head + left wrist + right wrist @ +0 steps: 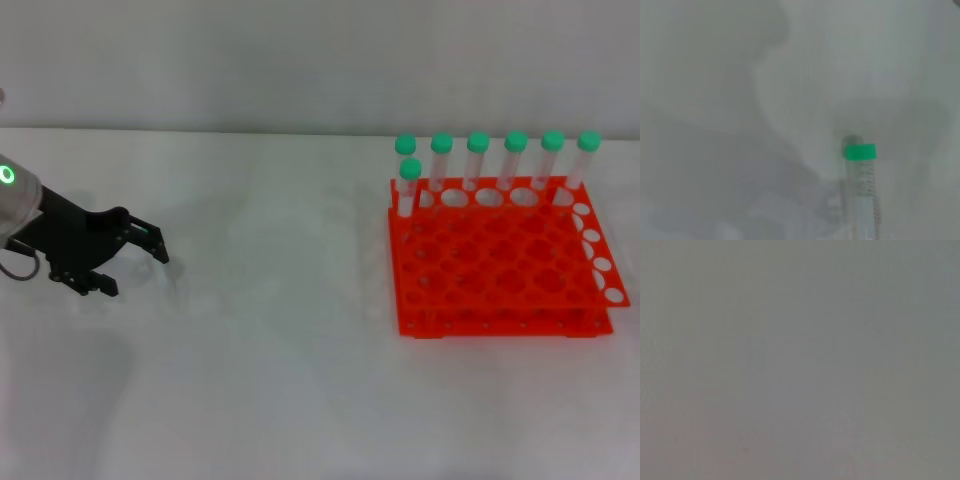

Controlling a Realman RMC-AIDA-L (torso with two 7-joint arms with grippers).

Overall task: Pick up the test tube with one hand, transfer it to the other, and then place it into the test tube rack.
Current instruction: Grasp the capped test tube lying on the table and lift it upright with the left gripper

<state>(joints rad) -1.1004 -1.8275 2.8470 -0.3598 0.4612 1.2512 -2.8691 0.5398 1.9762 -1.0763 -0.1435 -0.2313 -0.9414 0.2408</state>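
A white table (300, 400) was seen. The orange-red test tube rack (500, 270) was set on its right half, loaded with green-capped tubes (478, 160).

My head view is bright and even, with soft faint shadows on the white counter (300, 400). My left wrist view is hazy and grey, and only one tube (862, 190) shows, a bit blurry. My right wrist view is plain grey blur.

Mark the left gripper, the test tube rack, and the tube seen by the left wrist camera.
left gripper (135, 262): head view, between its fingertips.
test tube rack (500, 300): head view, front holed deck.
test tube (860, 152): left wrist view, green cap.
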